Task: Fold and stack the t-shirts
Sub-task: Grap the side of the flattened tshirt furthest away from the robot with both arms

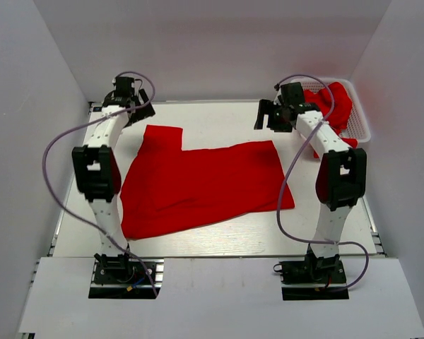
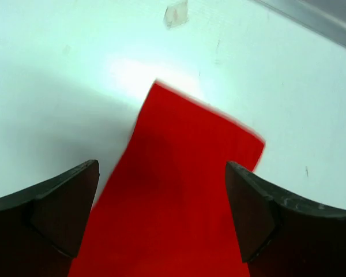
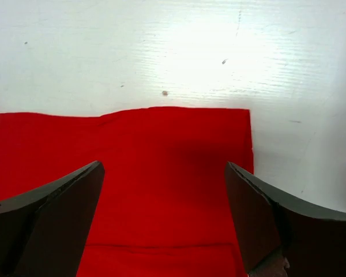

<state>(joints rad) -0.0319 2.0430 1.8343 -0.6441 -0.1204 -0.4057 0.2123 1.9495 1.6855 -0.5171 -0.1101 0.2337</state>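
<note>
Red t-shirt [image 1: 205,185] spread flat on worktop [image 1: 219,241]. Left hand [image 2: 161,213], jaws wide, over its far-left flap; right hand [image 3: 164,213] likewise (nothing held) over far-right corner. More t-shirts [image 1: 333,104] heaped in basket [image 1: 364,121].

Bright overhead light, table [image 3: 207,52] glare, soft blur.

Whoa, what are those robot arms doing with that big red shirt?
They seem about to fold it. One red t-shirt lies spread out on the table. The left pincer hovers open over its sleeve, and the right pincer hovers open over its far right corner. Neither holds anything. More red shirts wait in the white basket.
</note>
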